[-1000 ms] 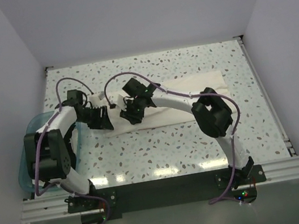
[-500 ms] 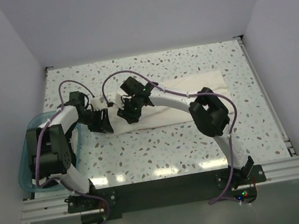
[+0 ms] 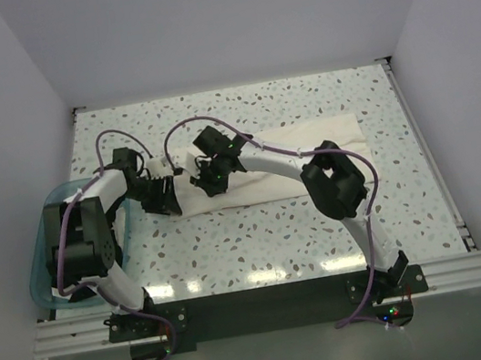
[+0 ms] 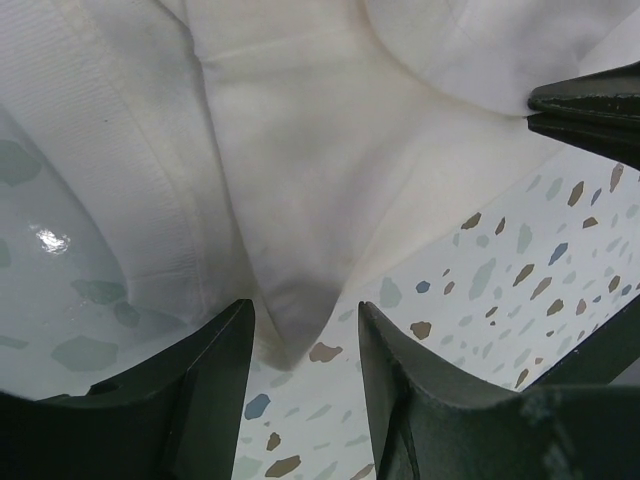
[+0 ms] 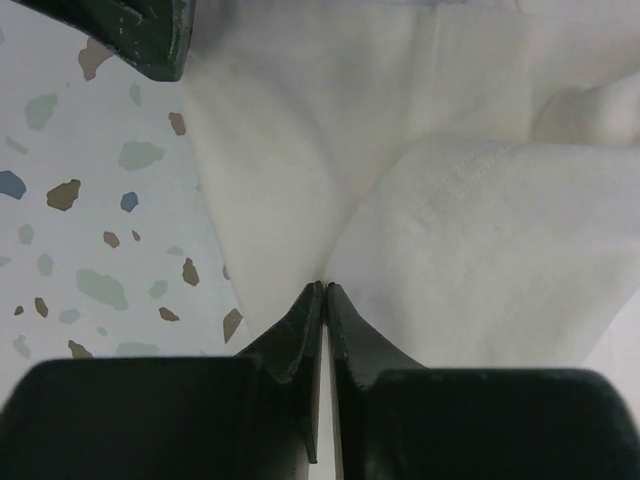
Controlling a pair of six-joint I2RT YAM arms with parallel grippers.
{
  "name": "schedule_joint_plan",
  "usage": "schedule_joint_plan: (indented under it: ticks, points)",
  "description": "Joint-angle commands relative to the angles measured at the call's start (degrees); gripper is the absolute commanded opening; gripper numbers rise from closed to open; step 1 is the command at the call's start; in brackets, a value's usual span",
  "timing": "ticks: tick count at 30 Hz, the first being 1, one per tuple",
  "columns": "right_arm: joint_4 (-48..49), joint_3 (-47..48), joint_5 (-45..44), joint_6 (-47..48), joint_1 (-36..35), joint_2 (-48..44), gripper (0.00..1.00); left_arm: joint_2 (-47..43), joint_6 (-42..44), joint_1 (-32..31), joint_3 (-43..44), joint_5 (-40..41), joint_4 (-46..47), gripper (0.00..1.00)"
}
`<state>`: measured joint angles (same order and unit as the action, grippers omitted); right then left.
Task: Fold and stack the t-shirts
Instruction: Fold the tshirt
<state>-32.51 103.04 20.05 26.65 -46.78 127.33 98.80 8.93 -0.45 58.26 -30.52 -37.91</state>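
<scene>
A white t-shirt (image 3: pixel 301 156) lies folded into a long strip across the speckled table (image 3: pixel 278 238); no print shows on it. My left gripper (image 3: pixel 162 198) stands at the strip's left end. Its jaws are open, and a hanging corner of the white cloth (image 4: pixel 330 150) reaches down between the fingertips of the left gripper (image 4: pixel 305 315). Just to its right, my right gripper (image 3: pixel 204 181) is down on the shirt. In the right wrist view the right gripper (image 5: pixel 323 287) is shut, with a fold of the white cloth (image 5: pixel 480 250) pinched at its tips.
A translucent teal tub (image 3: pixel 41 269) stands at the table's left edge, close to the left arm; the glossy table top shows beside the left fingers. White walls enclose the table on three sides. Purple cables loop over both arms.
The right gripper has closed from part open onto the cloth. The left gripper has sunk slightly at the shirt's left end.
</scene>
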Motion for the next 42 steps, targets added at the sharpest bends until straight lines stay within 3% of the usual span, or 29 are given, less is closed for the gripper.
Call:
schedule_joint_plan:
  ticks: [1,8,20,30,35,42]
  points:
    - [0.3,1.4,-0.9,1.1,-0.2,-1.6,0.00,0.2,-0.8,0.0,0.5,0.6,1.0,0.50]
    - [0.9,2.0,-2.6,3.5,2.7,-5.9,0.00,1.0,-1.1,0.1,0.9,1.0,1.2,0.40]
    - [4.4,3.0,-4.0,5.5,10.5,-7.3,0.00,-0.1,-1.5,0.1,1.4,-1.5,3.4,0.37]
    - [12.1,3.6,-10.4,6.7,14.4,-3.8,0.00,-6.4,-4.2,0.0,4.7,-1.0,12.6,0.42]
    - [14.5,3.7,-12.1,7.8,14.9,-0.9,0.00,-0.7,-6.0,-0.1,11.8,-4.3,12.8,0.43]
    - [17.1,3.7,-14.9,8.0,15.4,1.6,0.00,2.9,-14.2,-2.5,13.5,-7.8,19.9,0.46]
